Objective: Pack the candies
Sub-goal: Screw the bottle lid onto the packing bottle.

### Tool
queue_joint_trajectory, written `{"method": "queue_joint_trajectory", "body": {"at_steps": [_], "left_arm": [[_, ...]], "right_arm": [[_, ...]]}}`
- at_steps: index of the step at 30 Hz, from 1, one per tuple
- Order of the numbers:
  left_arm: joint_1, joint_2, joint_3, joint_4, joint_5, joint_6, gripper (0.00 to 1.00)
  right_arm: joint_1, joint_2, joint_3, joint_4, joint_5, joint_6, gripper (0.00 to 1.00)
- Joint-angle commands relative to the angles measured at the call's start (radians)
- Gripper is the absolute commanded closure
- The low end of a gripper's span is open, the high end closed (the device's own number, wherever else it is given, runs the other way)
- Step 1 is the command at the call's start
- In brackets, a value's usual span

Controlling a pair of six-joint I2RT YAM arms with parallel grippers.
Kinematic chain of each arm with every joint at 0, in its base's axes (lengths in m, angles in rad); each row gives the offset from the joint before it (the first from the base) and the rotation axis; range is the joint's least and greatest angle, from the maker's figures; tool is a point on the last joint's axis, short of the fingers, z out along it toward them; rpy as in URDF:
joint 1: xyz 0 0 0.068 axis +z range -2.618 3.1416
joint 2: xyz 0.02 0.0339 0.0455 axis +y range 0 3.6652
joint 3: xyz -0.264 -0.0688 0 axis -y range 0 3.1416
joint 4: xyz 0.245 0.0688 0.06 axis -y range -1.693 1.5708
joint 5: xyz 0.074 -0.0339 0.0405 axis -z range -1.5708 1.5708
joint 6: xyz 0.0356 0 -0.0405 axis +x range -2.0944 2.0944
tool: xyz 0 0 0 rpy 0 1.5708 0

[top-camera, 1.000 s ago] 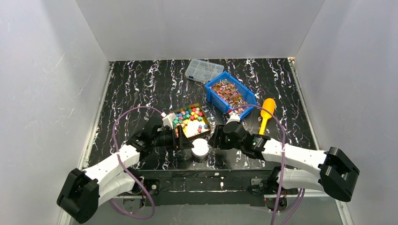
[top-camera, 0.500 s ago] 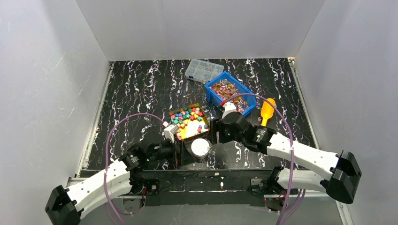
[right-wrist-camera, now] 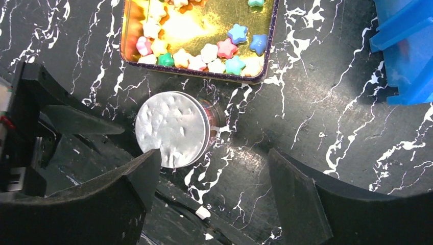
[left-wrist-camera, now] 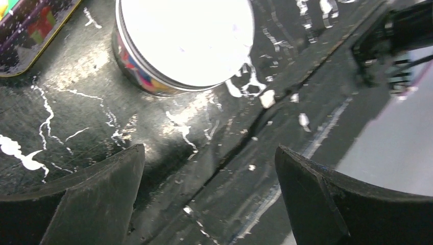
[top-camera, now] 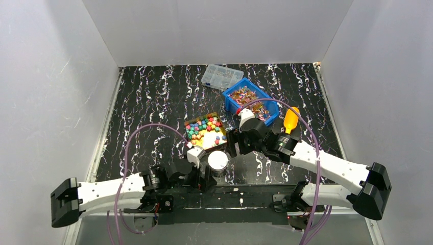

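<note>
Candies (right-wrist-camera: 224, 48): small star-shaped pieces in pink, blue, green and yellow, lying in a gold tray (right-wrist-camera: 204, 23) mid-table. Shiny wrapped candies (top-camera: 247, 98) fill the blue bin (top-camera: 230, 104) behind it. Table (top-camera: 153, 102) is black with white veining, between white walls. A lidded round tin (right-wrist-camera: 173, 127) stands just in front of the tray. Left gripper (left-wrist-camera: 209, 158) and right gripper (right-wrist-camera: 212, 155) both gape wide and empty, near the tin but clear of it. An orange scoop (top-camera: 291, 120) lies beside the bin, and a clear compartment box (top-camera: 221, 76) sits at the back.

Jar (top-camera: 218, 161) before tray (top-camera: 200, 118) of candies (top-camera: 204, 127); bin (top-camera: 230, 104) behind-right; compartment box (top-camera: 221, 76) behind bin.

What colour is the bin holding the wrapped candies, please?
The bin is blue, clearest in the top external view.
</note>
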Motion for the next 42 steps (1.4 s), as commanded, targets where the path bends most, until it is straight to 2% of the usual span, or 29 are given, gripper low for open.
{"method": "queue_joint_trajectory", "body": {"at_steps": [1, 6, 21, 29, 34, 39, 42], "left_arm": [[-0.094, 0.079, -0.039, 0.092, -0.27, 0.054, 0.02], [-0.113, 0.201, -0.087, 0.325, -0.305, 0.147, 0.02], [-0.115, 0.551, -0.16, 0.803, -0.349, 0.354, 0.02], [-0.115, 0.766, -0.187, 1.12, -0.338, 0.455, 0.04], [-0.115, 0.89, -0.18, 1.233, -0.308, 0.477, 0.15], [-0.115, 0.961, -0.132, 1.259, -0.208, 0.542, 0.39], [-0.115, 0.985, -0.107, 1.264, -0.133, 0.582, 0.48]], "right_arm": [[-0.011, 0.009, 0.03, -0.008, 0.009, -0.034, 0.14], [-0.017, -0.002, 0.0, 0.004, -0.002, -0.033, 0.14], [-0.023, -0.058, -0.115, 0.063, -0.058, -0.003, 0.13], [-0.024, -0.102, -0.164, 0.068, -0.073, 0.007, 0.12], [-0.025, -0.133, -0.185, 0.063, -0.079, 0.016, 0.15], [-0.025, -0.162, -0.198, 0.053, -0.089, 0.02, 0.19], [-0.025, -0.173, -0.207, 0.05, -0.104, 0.023, 0.23]]}}
